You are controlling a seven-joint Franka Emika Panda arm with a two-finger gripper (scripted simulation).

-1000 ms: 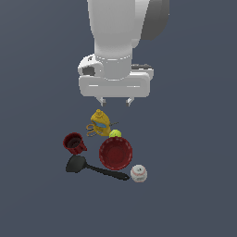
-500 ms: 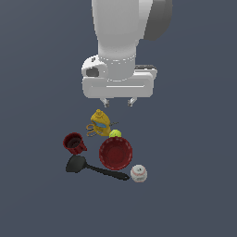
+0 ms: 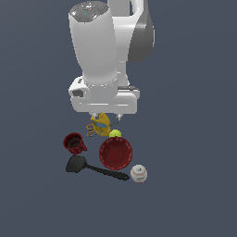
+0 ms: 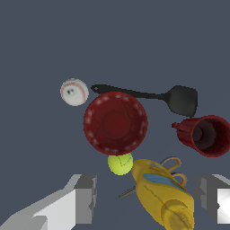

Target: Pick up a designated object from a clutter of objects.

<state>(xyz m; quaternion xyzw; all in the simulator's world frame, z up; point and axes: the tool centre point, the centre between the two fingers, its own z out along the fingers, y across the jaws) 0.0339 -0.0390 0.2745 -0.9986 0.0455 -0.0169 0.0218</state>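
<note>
The small dark red mug (image 3: 74,143) with a side handle stands on the exterior view's left of the clutter; it also shows in the wrist view (image 4: 205,135). My gripper (image 3: 106,115) is open and empty, hovering above the yellow bottle (image 3: 100,125), behind and above the mug. In the wrist view its two fingers (image 4: 85,197) straddle the yellow bottle (image 4: 164,196). The red bowl (image 3: 115,153), black spatula (image 3: 92,168), white baseball (image 3: 138,173), yellow-green ball (image 3: 115,134) and scissors (image 3: 91,131) lie around it.
The objects lie close together on a plain dark grey floor (image 3: 185,185). In the wrist view the red bowl (image 4: 115,122), the ball (image 4: 120,163), the spatula (image 4: 177,98) and the baseball (image 4: 74,92) sit beyond the fingers.
The arm has come lower and shifted slightly towards the exterior view's left, closer to the yellow bottle. The objects have not moved.
</note>
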